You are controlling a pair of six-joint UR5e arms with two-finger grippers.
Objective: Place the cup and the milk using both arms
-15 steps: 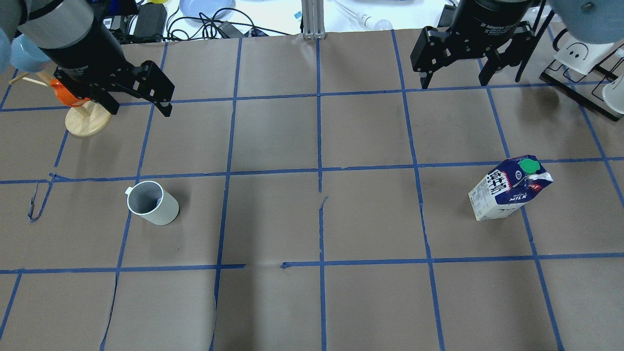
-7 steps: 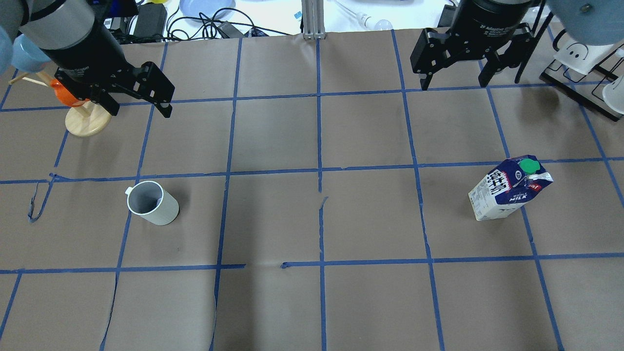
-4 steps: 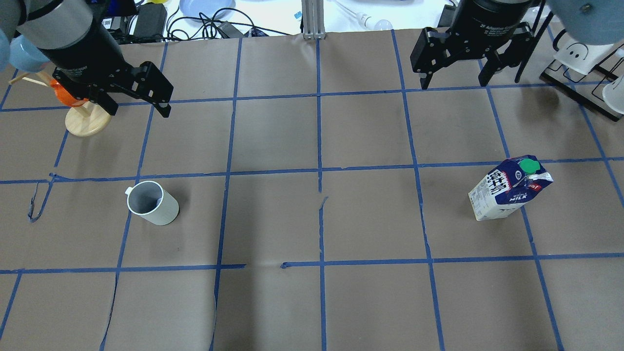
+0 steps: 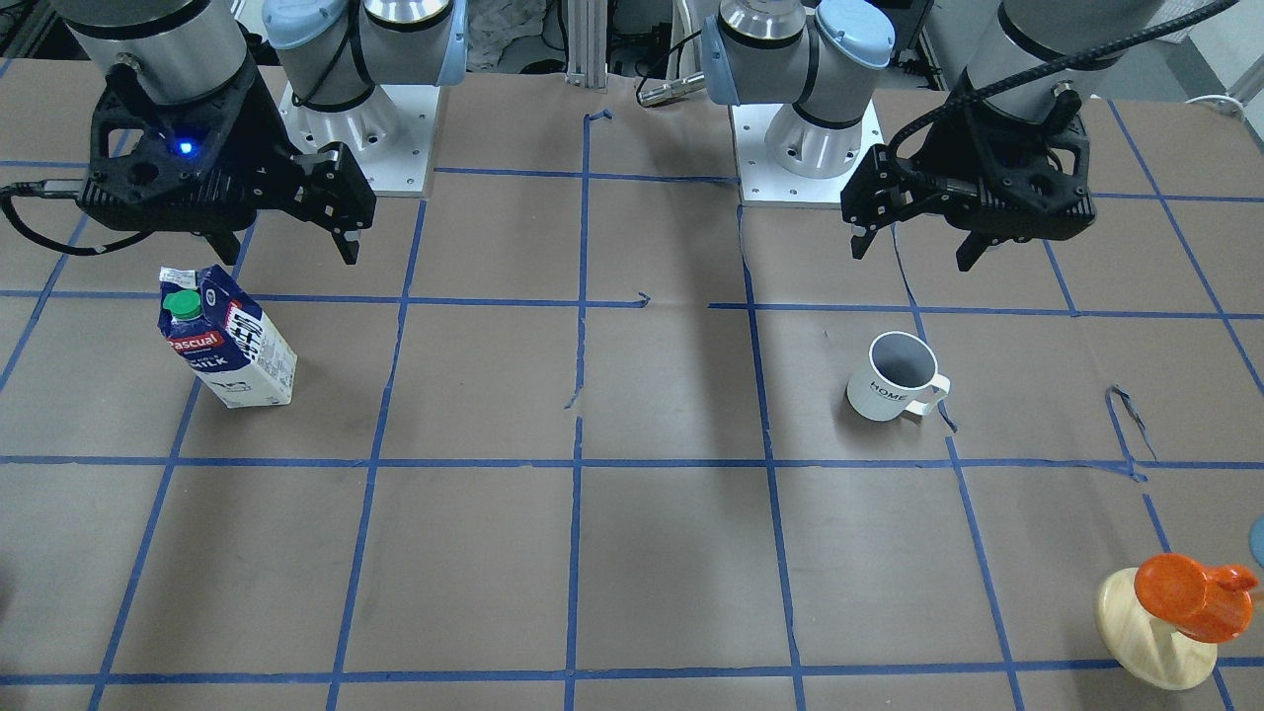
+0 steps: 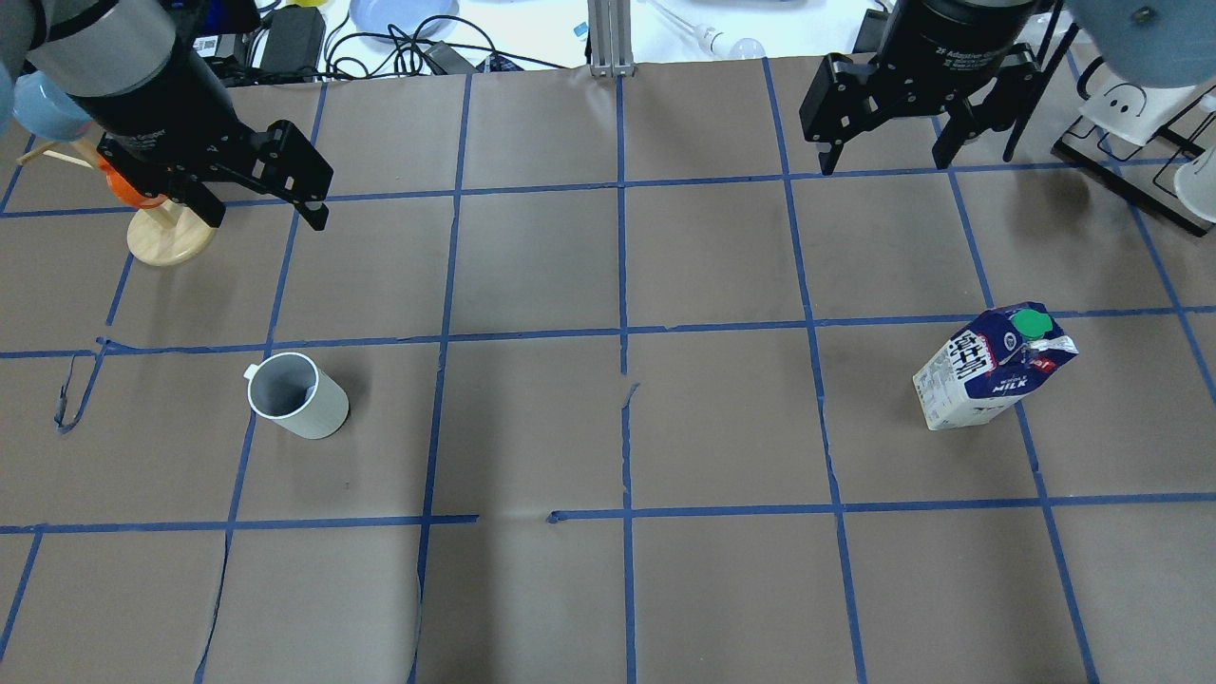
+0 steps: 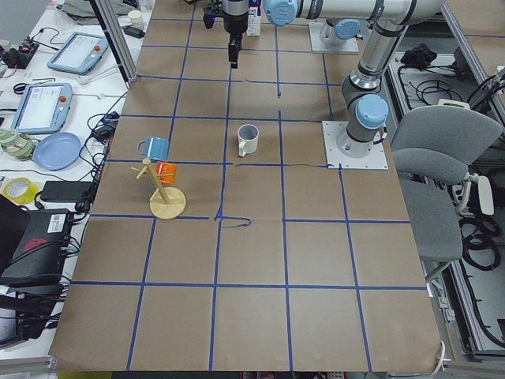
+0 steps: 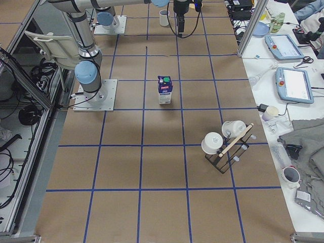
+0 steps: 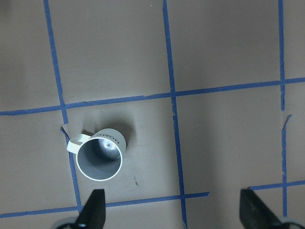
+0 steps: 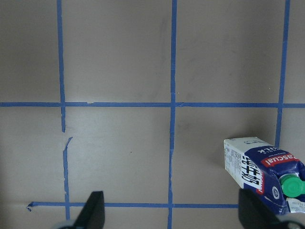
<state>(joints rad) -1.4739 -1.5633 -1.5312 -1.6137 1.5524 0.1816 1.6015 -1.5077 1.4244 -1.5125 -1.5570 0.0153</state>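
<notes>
- The black two-finger left gripper (image 5: 266, 217) covers part of the pale wooden mug stand (image 5: 169, 239) in the overhead view. The orange cup (image 4: 1190, 592) hung on that stand shows there only as a sliver.
- Both arms are cut off by the top edge of the overhead view. White lettering on the body of the black two-finger right gripper (image 5: 883, 163) is too small to read in full.
- Each wrist view shows only two fingertips at its bottom edge.
- In the right wrist view the dark-blue and white gable-top milk carton (image 4: 229, 341) runs off the right edge.
- Overhead, the white ceramic handled mug (image 4: 894, 380) shows only a stub of its handle at the rim, and its lettering faces away.
- Mug writing: "HOME" in small dark letters on its side, clear in the front-facing view. In the left wrist view it is upside down and foreshortened.
- Carton writing: a red label reading "Pascual" and "WHOLE MILK" in white on blue. The cap is green. The fine print on the white panel cannot be read.
- Left gripper: released, jaws spread wide, nothing between them. It hangs above the brown paper-covered table with a blue tape grid (image 5: 532, 427). The mug stands upright at a tape line in the robot's left half, well apart from this gripper.
- Right gripper: released, jaws spread, empty. The carton stands upright in the robot's right half, untouched and well apart from the mug.
</notes>
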